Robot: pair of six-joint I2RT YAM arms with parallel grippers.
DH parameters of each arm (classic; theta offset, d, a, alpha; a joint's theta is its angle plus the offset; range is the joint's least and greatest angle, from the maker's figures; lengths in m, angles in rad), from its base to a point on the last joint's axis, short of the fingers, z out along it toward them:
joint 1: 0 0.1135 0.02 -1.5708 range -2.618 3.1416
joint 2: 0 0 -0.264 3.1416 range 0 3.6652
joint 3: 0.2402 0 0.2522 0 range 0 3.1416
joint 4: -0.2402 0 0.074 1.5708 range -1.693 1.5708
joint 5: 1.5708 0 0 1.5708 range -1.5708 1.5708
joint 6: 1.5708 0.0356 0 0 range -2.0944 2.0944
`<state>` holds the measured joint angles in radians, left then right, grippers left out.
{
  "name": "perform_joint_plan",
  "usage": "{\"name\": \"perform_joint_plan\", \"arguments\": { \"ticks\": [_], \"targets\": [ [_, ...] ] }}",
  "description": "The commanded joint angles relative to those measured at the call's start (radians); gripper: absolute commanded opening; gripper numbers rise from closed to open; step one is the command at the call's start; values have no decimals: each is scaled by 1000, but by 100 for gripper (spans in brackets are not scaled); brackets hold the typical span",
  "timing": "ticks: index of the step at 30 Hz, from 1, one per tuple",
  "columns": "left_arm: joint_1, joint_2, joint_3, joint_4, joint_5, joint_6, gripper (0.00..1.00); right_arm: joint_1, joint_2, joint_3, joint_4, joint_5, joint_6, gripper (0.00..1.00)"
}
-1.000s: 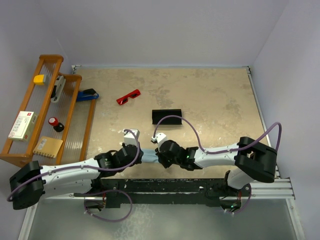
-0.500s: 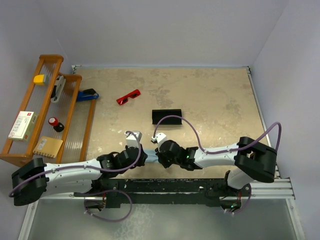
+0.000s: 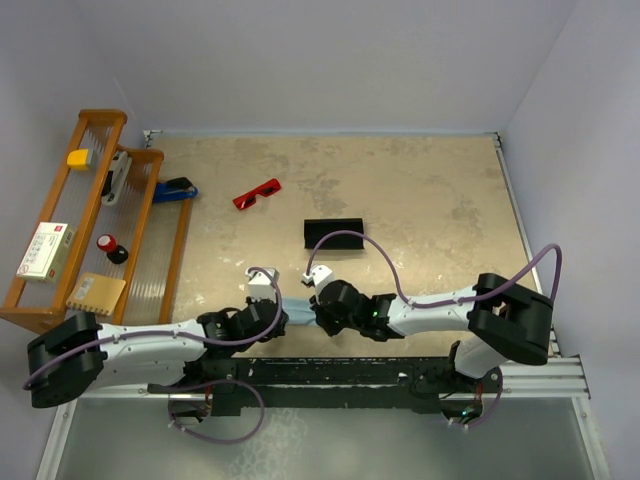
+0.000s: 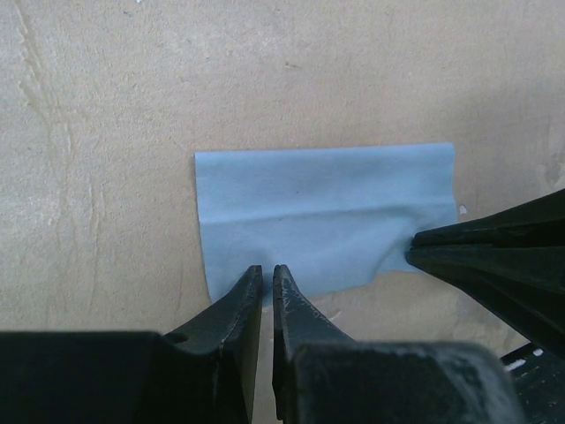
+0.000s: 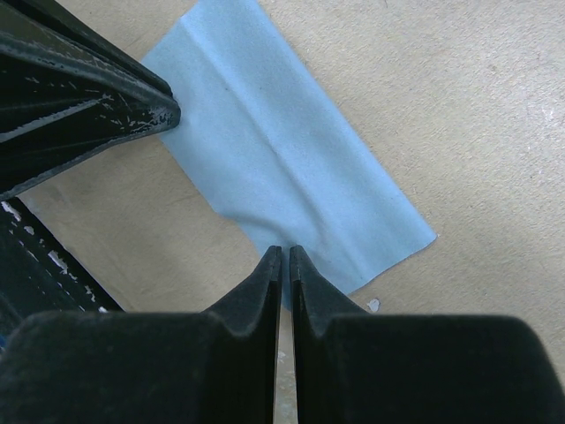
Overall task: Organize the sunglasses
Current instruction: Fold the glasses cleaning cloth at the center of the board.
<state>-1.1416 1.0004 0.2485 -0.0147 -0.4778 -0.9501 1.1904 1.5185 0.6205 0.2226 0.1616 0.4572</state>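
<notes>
The red-framed sunglasses (image 3: 257,193) lie folded on the tan table at the back left, far from both arms. A light blue cloth (image 4: 318,212) lies flat at the near edge between the grippers (image 3: 298,306). My left gripper (image 4: 267,269) is shut on its near edge at the left corner. My right gripper (image 5: 285,252) is shut on the same edge at the other corner, where the cloth (image 5: 291,168) puckers. In the top view the left gripper (image 3: 284,316) and the right gripper (image 3: 313,312) nearly meet.
A black oblong case (image 3: 335,232) lies mid-table behind the grippers. A wooden rack (image 3: 60,290) along the left wall holds several small items. A blue object (image 3: 175,190) lies beside it. Walls close in the back and right sides.
My left arm has slid a little toward the near edge and its jaws have closed further on the cloth. The right arm has stayed still.
</notes>
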Motion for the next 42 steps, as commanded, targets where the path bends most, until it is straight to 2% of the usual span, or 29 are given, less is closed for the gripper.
{"name": "perform_joint_plan", "arguments": {
  "ticks": [1,7,15,25,42],
  "targets": [
    [-8,36,0,46,-39,-15,7,4,14,-16,-49,-10,4,10],
    [-9,68,-4,47,-41,-25,7,4,-6,-28,-73,1,4,10],
    [-9,20,-2,-18,-66,-26,7,4,-56,-70,-133,18,15,11],
    [-8,33,12,-17,-56,-22,7,4,-51,-78,-134,21,20,11],
    [-10,55,22,16,-46,-21,7,2,-64,-62,-242,144,46,12]
  ]
}}
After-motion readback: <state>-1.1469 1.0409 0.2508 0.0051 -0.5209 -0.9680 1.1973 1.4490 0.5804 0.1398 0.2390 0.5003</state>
